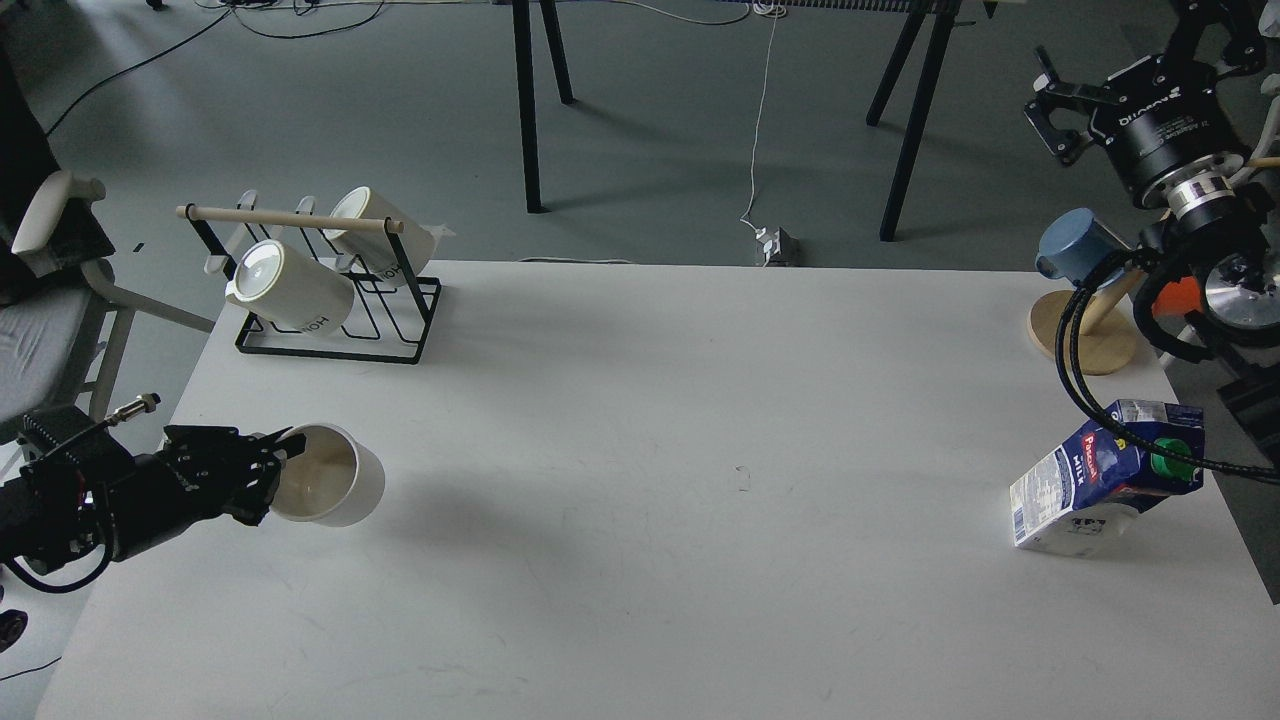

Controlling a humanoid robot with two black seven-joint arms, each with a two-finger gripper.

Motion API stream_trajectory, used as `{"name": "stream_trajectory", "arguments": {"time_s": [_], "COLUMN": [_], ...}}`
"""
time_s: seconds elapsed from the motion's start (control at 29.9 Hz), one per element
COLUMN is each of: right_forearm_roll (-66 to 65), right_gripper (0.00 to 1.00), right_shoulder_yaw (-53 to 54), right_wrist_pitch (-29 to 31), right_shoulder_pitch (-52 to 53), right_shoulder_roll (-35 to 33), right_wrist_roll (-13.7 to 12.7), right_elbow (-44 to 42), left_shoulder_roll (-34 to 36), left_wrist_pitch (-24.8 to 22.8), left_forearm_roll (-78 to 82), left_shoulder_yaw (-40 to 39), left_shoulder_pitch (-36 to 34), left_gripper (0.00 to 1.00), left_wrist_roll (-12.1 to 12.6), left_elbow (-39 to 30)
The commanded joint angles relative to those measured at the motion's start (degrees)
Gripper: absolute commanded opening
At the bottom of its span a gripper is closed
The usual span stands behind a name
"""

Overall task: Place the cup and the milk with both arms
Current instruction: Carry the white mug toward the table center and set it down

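On table's left side, left gripper [262, 478] pinches cup [328, 488] by rim – keeps it tipped, off table. Milk [1105, 487] stands far right, untouched. Right gripper [1050, 112] up high – fingers apart, empty.

A matte grey floor [650, 130] spreads behind the white rectangular table [640, 450]. Thin black angled trestle legs [535, 100] stand on it, with a white cable [760, 120] trailing to a small grey plug block [776, 246]. A grey padded chair [50, 300] sits at left.
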Motion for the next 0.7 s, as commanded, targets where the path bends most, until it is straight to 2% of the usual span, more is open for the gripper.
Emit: {"name": "stream_trajectory", "arguments": {"time_s": [0.0, 0.1, 0.23, 0.3, 0.37, 0.47, 0.67], "right_forearm_roll": [-0.05, 0.04, 0.04, 0.04, 0.04, -0.05, 0.04], "right_gripper": [0.99, 0.99, 0.99, 0.99, 0.99, 0.99, 0.99], "right_shoulder_yaw": [0.09, 0.0, 0.09, 0.09, 0.0, 0.0, 0.09], "right_wrist_pitch": [0.0, 0.0, 0.0, 0.0, 0.0, 0.0, 0.0], "right_shoulder_pitch": [-0.19, -0.28, -0.28, -0.28, -0.28, -0.37, -0.37], "right_shoulder_roll": [-0.52, -1.31, -1.48, -2.01, -2.27, -2.89, -3.94], "right_wrist_roll": [0.0, 0.0, 0.0, 0.0, 0.0, 0.0, 0.0], "right_elbow": [0.09, 0.18, 0.27, 0.45, 0.53, 0.53, 0.53], "left_shoulder_roll": [0.17, -0.01, -1.76, -5.35, -10.96, -18.88, -32.43], "left_wrist_pitch": [-0.92, -4.25, -16.71, -22.96, -26.83, -30.88, -37.74], "left_forearm_roll": [0.06, 0.32, 0.5, 0.85, 3.38, 9.4, 9.4], "left_shoulder_yaw": [0.48, 0.65, 0.57, 0.57, 0.74, 0.74, 0.74], "left_shoulder_pitch": [-3.49, -5.33, -11.83, -14.73, -17.37, -19.14, -19.58], "left_gripper": [0.04, 0.04, 0.04, 0.04, 0.04, 0.04, 0.04], "left_wrist_roll": [0.0, 0.0, 0.05, 1.27, 3.03, 4.26, 6.19], "left_elbow": [-3.06, -8.23, -16.94, -19.15, -19.24, -19.24, -16.87]}}
